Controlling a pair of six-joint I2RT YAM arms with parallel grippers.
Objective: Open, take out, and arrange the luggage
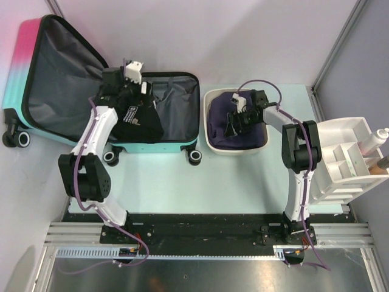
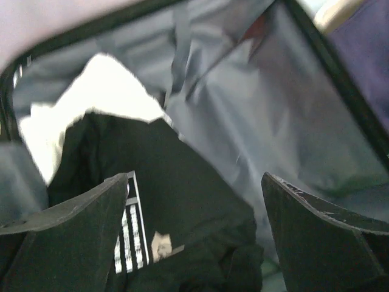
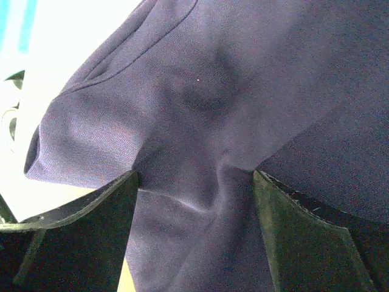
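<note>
At the table's right, a purple garment (image 1: pixel 228 131) already lies in the white tub (image 1: pixel 209 143), and the right gripper (image 3: pixel 194 176) is sunk into it with fingers spread around a fold, not pinching. Farther left, the luggage (image 1: pixel 61 79) lies unzipped with its lid propped up. A black garment (image 1: pixel 137 121) is not yet out, with the left gripper (image 2: pixel 194 179) above it, wide and empty.

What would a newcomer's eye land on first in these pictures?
The pink-to-teal hard-shell suitcase lying open at the far left of the table, a black garment with white print inside it under the open left gripper. To its right, a white oval plastic tub holds dark purple cloth, the right gripper pressed into it with jaws apart.
</note>
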